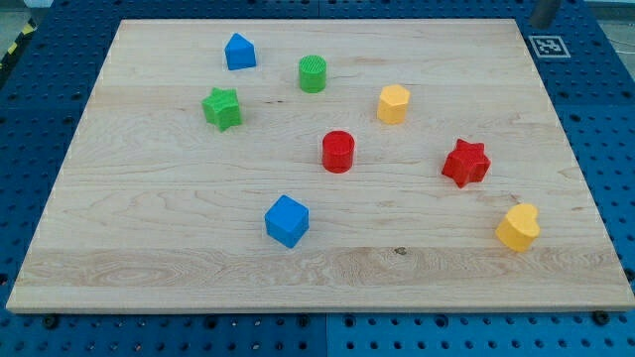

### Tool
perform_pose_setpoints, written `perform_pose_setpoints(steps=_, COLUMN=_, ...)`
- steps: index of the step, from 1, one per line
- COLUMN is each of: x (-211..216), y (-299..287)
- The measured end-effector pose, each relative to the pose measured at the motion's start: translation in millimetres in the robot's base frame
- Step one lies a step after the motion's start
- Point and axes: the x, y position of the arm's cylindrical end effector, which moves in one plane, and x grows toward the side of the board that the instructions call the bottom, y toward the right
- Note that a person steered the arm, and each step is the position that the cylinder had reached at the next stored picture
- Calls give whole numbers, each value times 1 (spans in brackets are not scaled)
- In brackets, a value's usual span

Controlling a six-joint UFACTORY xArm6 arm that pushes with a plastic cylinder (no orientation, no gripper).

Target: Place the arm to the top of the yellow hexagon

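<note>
The task looks barely begun, if begun at all. The only possible sign of the tool is a short grey stub [544, 14] cut off by the view's top edge, beyond the far right corner of the pale wooden bench [149, 248]. I cannot tell for sure that it is the rod, and my tip is not clearly shown. The tool is a bare rod with nothing to spread or pinch, and no block is in contact with that stub.

If the stub is the tool, the yellow hexagon-shaped plastic block [393, 103] lies well apart from it, toward the view's left and lower down. The spot to reach, the bare wood just above the hexagon, is also to the stub's left and only a little below it.

The green ridged cylinder [313, 73] stands farther from the stub than the hexagon, past the target spot. The red star [465, 163] sits below the stub, off the likely path.

In my judgement the whole approach is left, and the path looks free of blocks.
</note>
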Motion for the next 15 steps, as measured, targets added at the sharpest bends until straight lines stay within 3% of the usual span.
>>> perform_pose_setpoints(steps=5, x=3, y=-14)
perform_pose_setpoints(steps=7, x=30, y=-61)
perform_pose_setpoints(steps=10, x=38, y=-186)
perform_pose_setpoints(steps=13, x=54, y=-197)
perform_pose_setpoints(steps=15, x=66, y=-239)
